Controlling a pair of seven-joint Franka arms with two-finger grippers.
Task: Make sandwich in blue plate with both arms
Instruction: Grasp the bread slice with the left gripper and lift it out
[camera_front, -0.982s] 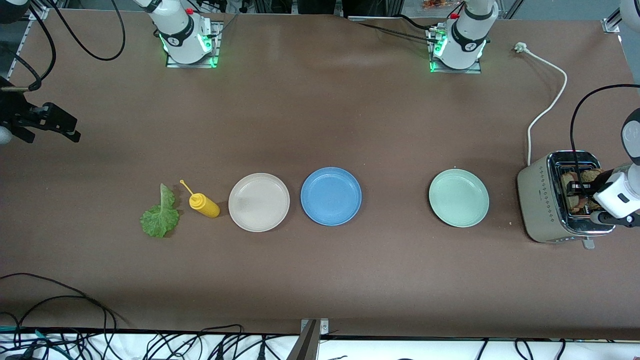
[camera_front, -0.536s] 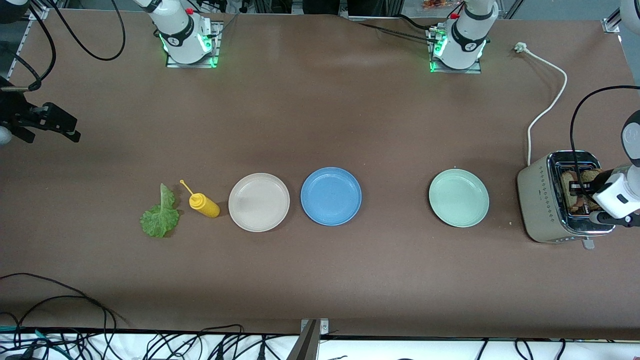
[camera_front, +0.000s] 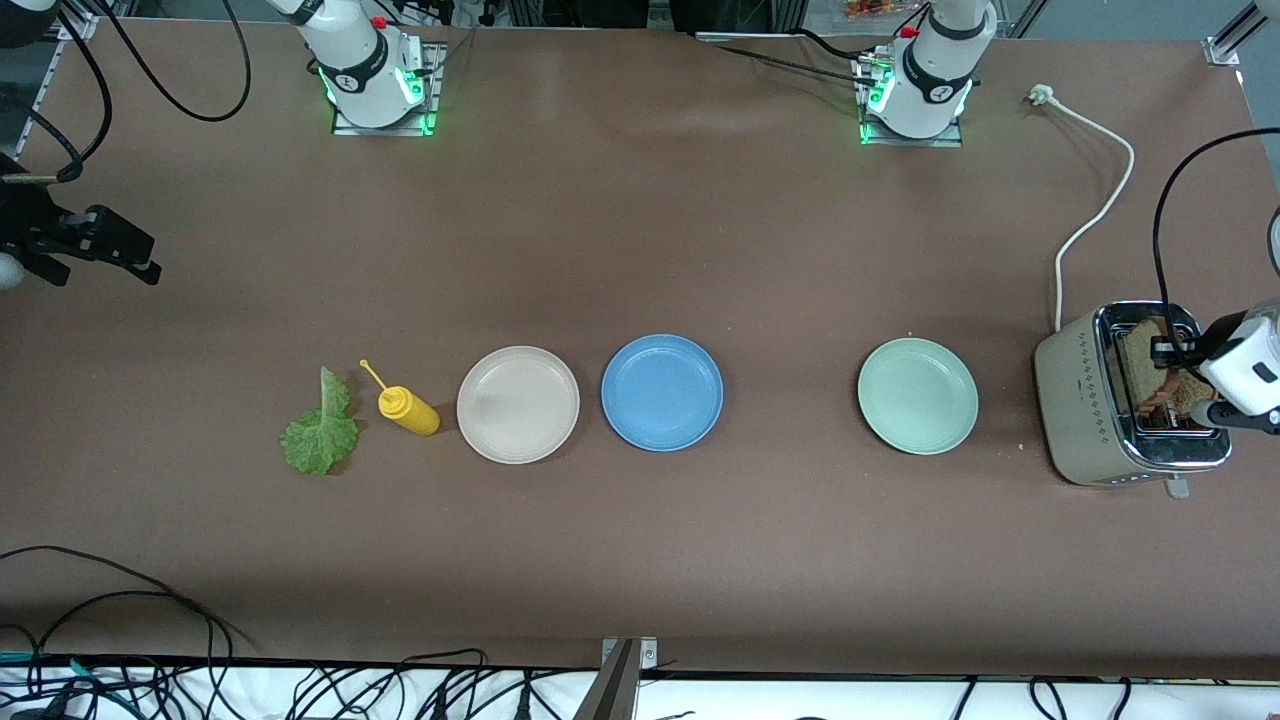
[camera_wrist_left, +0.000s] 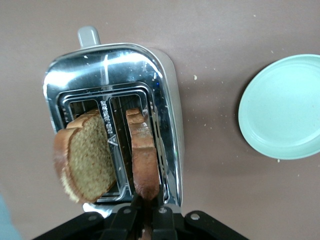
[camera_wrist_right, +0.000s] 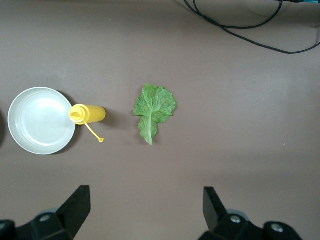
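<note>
progress: early days. The blue plate (camera_front: 662, 392) is bare, so both bread slices and the leaf are left to place, going by how things lie.
lettuce leaf (camera_front: 320, 432): nearest the front camera, flat on the table toward the right arm's end, at roughly 9 o'clock from the blue plate.
mustard bottle (camera_front: 408, 410): lying down between the leaf and the beige plate (camera_front: 518, 404), which holds nothing.
green plate (camera_front: 917, 396): at 3 o'clock from the blue one, nothing on it either.
toaster (camera_front: 1085, 400): at the left arm's end; one bread slice (camera_wrist_left: 85, 157) leans in its slot.
left gripper (camera_wrist_left: 145, 211): over the toaster, pinched tight on the second slice (camera_wrist_left: 142, 155), partly raised.
right gripper (camera_wrist_right: 145, 207): waiting, fingers spread wide, holding nothing, over the table by the leaf.
</note>
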